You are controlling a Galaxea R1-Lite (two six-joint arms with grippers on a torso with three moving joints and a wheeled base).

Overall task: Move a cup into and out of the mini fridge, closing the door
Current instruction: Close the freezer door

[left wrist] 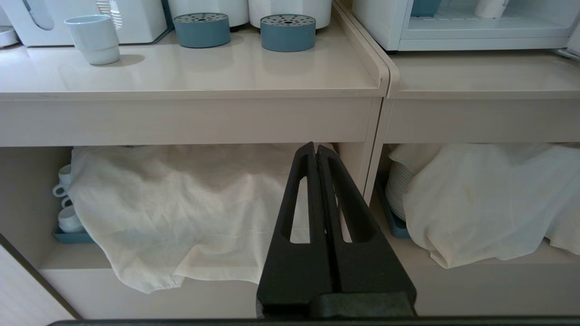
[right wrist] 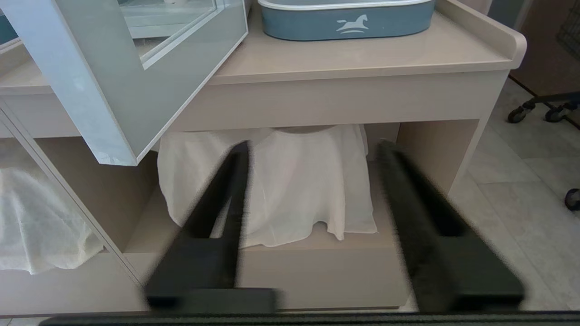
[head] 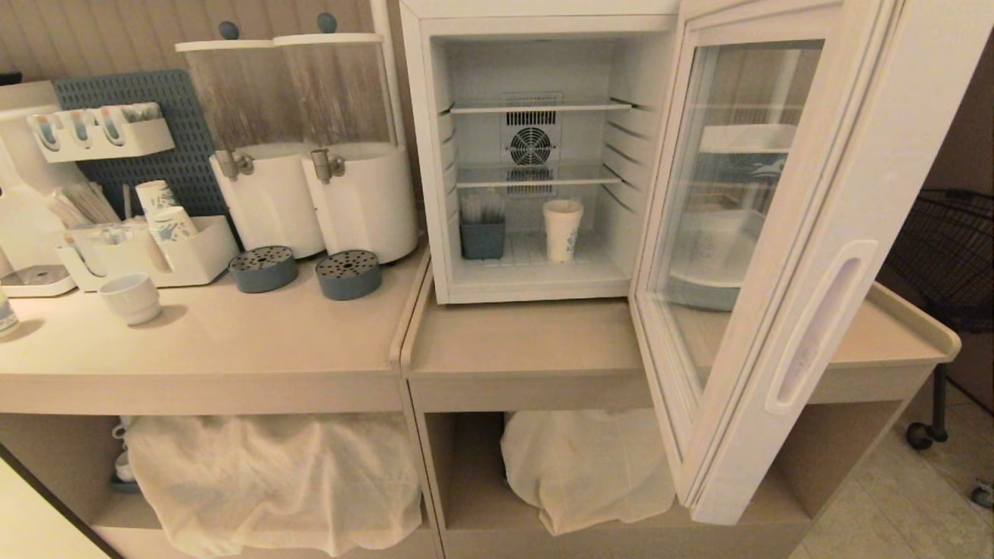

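Both of my claws hang low in front of the counter, below its top. My right gripper (right wrist: 312, 149) has its jaws parted with nothing between them, and sits to the right of the swung-open door (head: 784, 256). My left gripper (left wrist: 316, 151) is clenched tight on nothing and parked.

On the counter, the mini fridge (head: 536, 155) stands wide open. Inside, on its floor, the cup (head: 562, 230) stands upright just beside a small blue-grey bin (head: 482, 237), under the lower wire shelf.

Taking the cup out looks like my next step. I should raise my right claw, enter straight through the opening clear of the door, grip the cup mid-wall gently so the paper does not crush, and draw it out level.
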